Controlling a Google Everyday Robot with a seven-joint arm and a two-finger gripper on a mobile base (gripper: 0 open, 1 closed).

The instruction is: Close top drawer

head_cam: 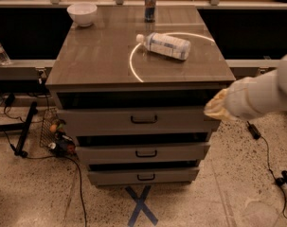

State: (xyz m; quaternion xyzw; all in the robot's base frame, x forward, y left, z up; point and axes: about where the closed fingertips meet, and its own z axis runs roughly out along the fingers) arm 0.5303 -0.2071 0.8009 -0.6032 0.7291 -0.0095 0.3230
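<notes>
Gripper: the tan-tipped gripper [215, 109] on a white arm reaches in from mid-right of the frame.
Grip: I cannot tell how open it is, or whether it has hold of anything.
Nearest thing: it overlaps the right end of the wide grey top drawer [110, 120], which sits centre frame.
Drawer: black bail handle [144, 119] centred on the front; dark gap above the front.
Tabletop: clear plastic bottle [164, 45] lying on its side; white bowl [82, 12] upper left.

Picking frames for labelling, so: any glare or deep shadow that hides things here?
Camera view: a bright glare arc curves across the tabletop beside the bottle; the gap above the top drawer lies in deep shadow, inside unreadable; the gripper, at that drawer front's right end, is well lit.
</notes>
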